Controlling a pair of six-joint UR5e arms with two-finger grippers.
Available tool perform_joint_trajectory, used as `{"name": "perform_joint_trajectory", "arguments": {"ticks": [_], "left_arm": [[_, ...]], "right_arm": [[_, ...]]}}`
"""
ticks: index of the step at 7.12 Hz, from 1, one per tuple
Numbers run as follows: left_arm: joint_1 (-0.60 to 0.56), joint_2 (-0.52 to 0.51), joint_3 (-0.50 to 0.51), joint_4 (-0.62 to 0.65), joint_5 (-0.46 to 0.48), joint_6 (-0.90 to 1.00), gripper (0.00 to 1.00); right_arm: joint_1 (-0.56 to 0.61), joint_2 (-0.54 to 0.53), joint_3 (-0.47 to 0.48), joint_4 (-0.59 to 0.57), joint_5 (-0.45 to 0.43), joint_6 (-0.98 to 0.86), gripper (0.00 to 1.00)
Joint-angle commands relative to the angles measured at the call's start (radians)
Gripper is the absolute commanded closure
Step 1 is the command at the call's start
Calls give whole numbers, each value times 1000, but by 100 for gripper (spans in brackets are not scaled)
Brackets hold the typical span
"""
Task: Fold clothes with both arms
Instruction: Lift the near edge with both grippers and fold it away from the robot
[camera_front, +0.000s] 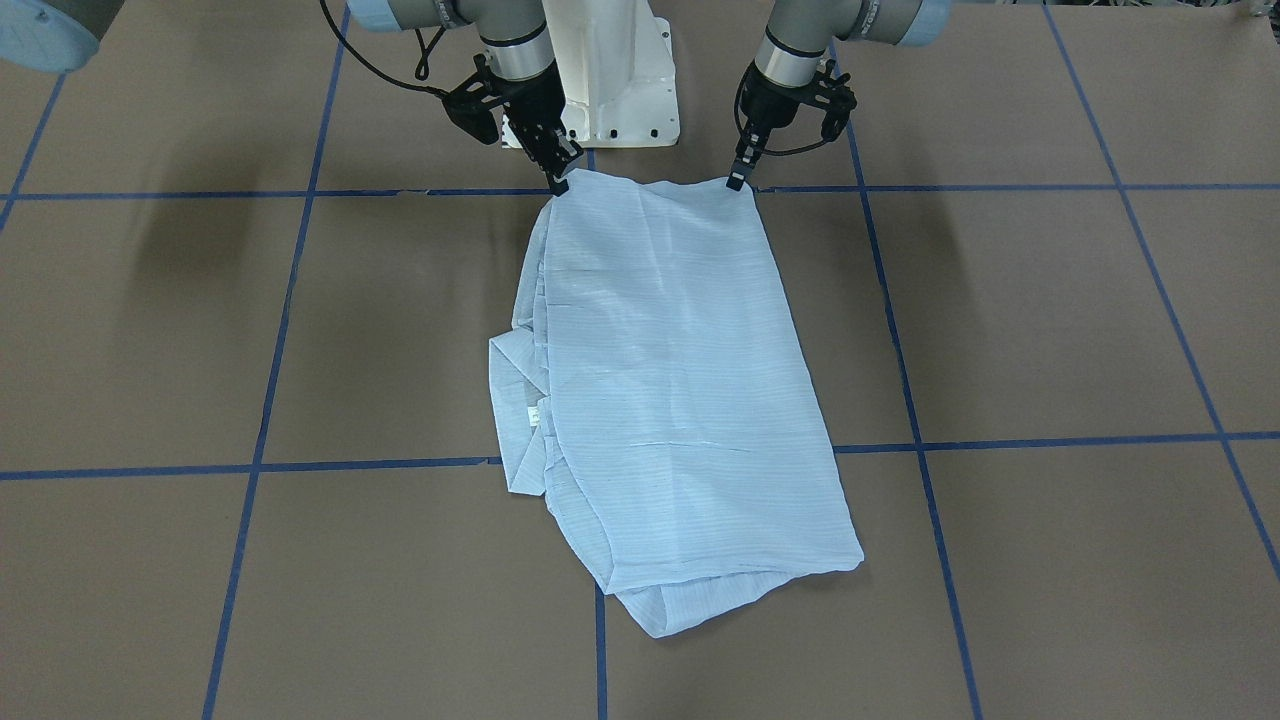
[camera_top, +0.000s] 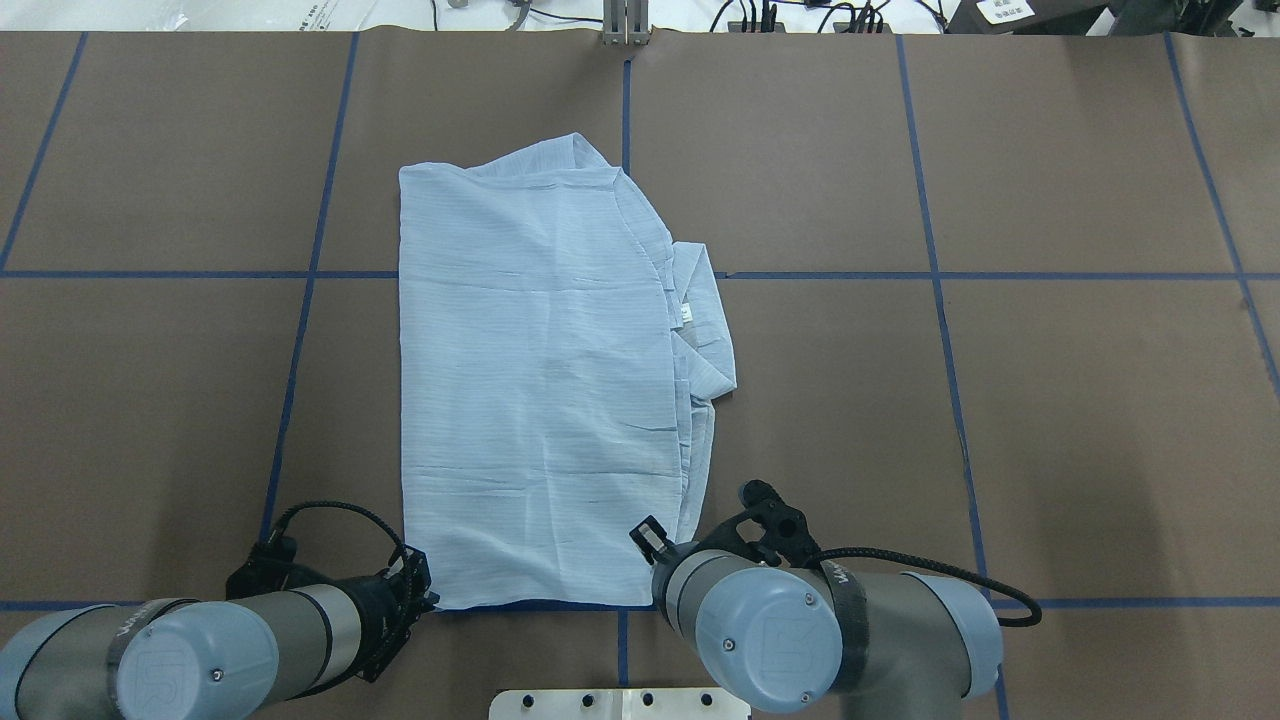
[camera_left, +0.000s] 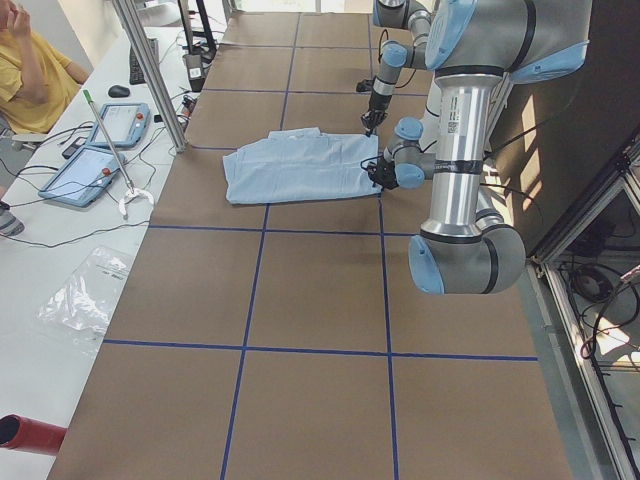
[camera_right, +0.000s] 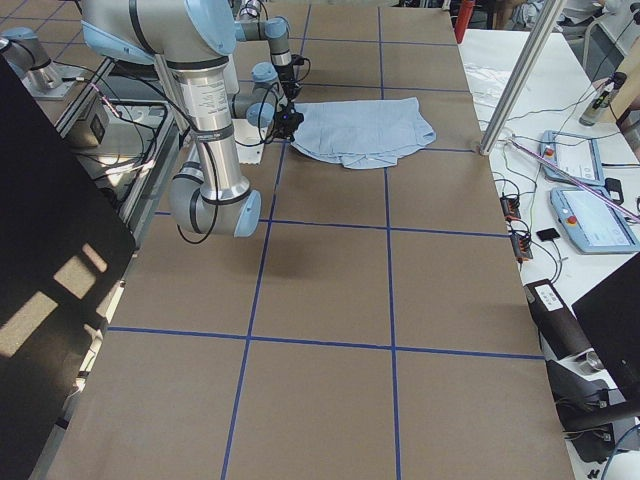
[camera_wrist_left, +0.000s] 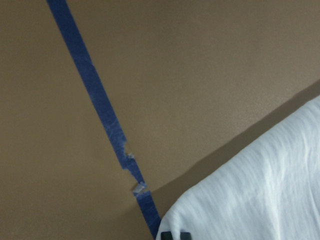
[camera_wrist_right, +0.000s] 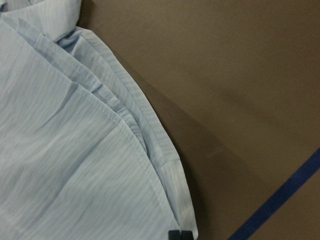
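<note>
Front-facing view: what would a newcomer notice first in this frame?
The light-blue shirt lies folded lengthwise in the middle of the brown table, with its collar peeking out on the robot's right side. The left gripper and the right gripper each pinch one of the two shirt corners nearest the robot.

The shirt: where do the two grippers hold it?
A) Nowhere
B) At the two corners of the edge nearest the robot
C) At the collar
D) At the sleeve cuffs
B: the left gripper and the right gripper each pinch one corner of the shirt on the robot's side.
</note>
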Motion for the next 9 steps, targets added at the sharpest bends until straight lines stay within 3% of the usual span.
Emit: {"name": "perform_joint_trajectory", "arguments": {"ticks": [1, 3, 6, 7, 9], "left_arm": [[1, 1, -96, 73, 0, -1, 100], [-1, 4, -209, 96, -3, -2, 100], [-79, 10, -305, 101, -18, 25, 100], [-70, -2, -349, 177, -18, 26, 100], [-65, -2, -389, 210, -20, 21, 100]], "right_arm": [[0, -6, 10, -2, -5, 7, 100], [0, 0, 129, -130, -18, 12, 100], [34, -5, 212, -155, -18, 13, 100], [28, -3, 237, -205, -18, 21, 100], [29, -2, 312, -280, -15, 35, 100]]}}
